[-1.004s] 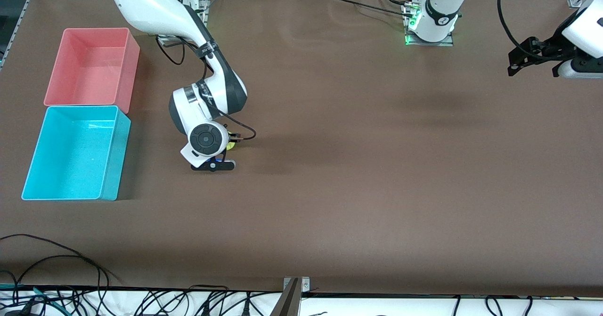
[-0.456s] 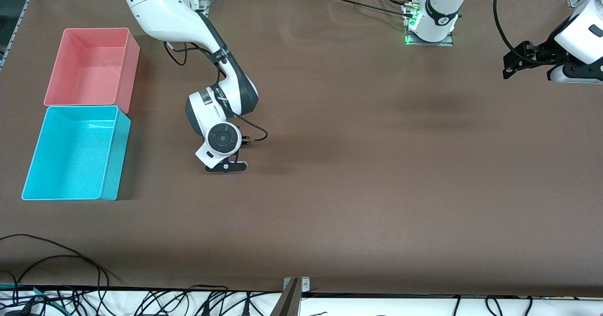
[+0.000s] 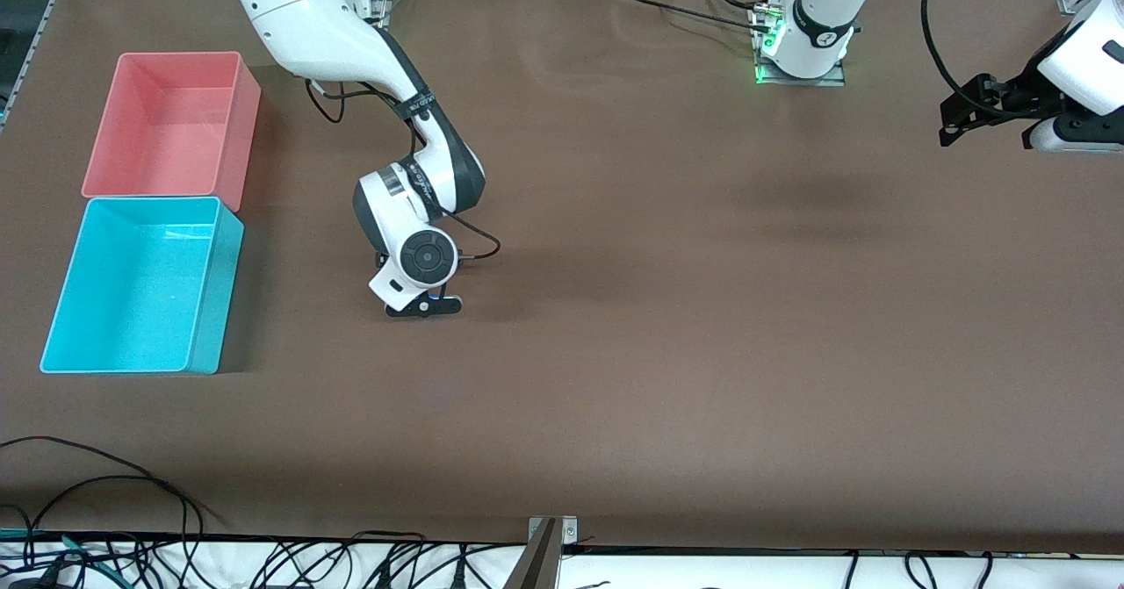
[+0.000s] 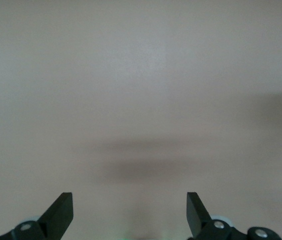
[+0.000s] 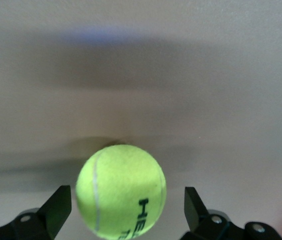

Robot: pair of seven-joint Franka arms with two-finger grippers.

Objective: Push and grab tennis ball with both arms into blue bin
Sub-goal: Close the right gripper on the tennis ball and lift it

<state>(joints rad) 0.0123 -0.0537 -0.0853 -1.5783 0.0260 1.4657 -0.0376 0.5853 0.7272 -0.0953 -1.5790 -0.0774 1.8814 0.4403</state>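
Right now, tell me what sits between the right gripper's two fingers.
The tennis ball sits between the open fingers of the right gripper, untouched by either; this shows in the right wrist view. From the front the arm hides it.

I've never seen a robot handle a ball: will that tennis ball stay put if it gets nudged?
Probably not. The tennis ball is round and sits free on the flat table, so it should roll. Its fuzzy felt likely gives some grip. It lies between the open right tool's fingers, untouched.
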